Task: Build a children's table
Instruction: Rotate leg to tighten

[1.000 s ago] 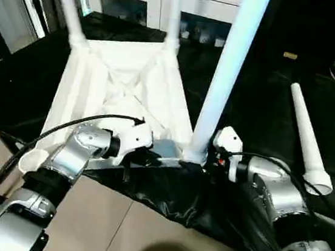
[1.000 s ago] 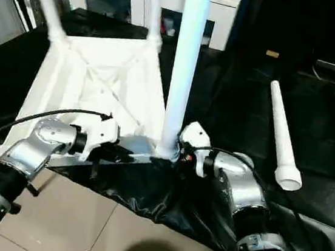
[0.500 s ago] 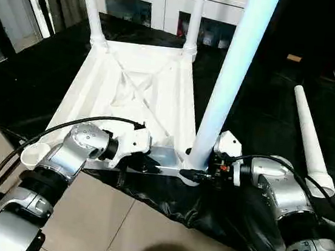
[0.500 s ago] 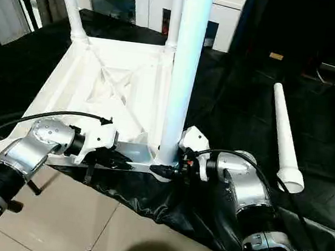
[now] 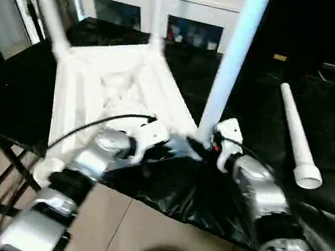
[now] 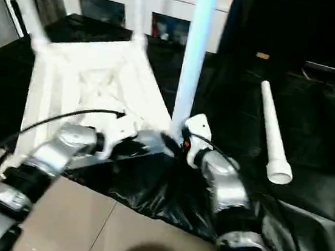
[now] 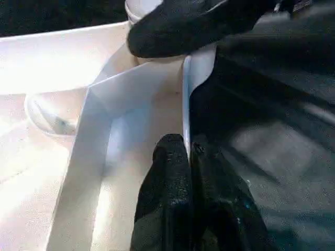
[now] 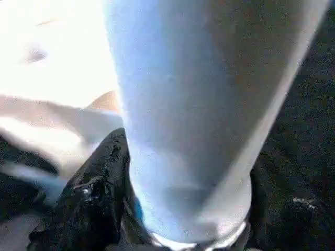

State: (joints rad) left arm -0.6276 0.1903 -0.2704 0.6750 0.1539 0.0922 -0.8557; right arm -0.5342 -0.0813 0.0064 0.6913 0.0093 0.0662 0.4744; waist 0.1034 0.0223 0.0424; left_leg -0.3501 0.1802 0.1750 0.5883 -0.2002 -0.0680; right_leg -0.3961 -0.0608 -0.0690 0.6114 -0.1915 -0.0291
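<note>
Black cloth (image 5: 269,95) draped over the work surface, white glass-door cabinet (image 5: 168,21) behind; upturned tabletop (image 5: 108,87) lying ribbed side up on it, three legs standing in corner sockets, tops cut off by the frame; nearest leg (image 5: 230,66) straddled at its base by the right gripper (image 8: 183,219), fingers either side, contact hard to judge; left gripper (image 7: 189,157) pinched shut on the tabletop's near rim; spare leg (image 5: 296,136) lying loose well to the right.

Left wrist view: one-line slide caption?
Left gripper pinching the upturned tabletop's rim, the right gripper's finger just beyond.
</note>
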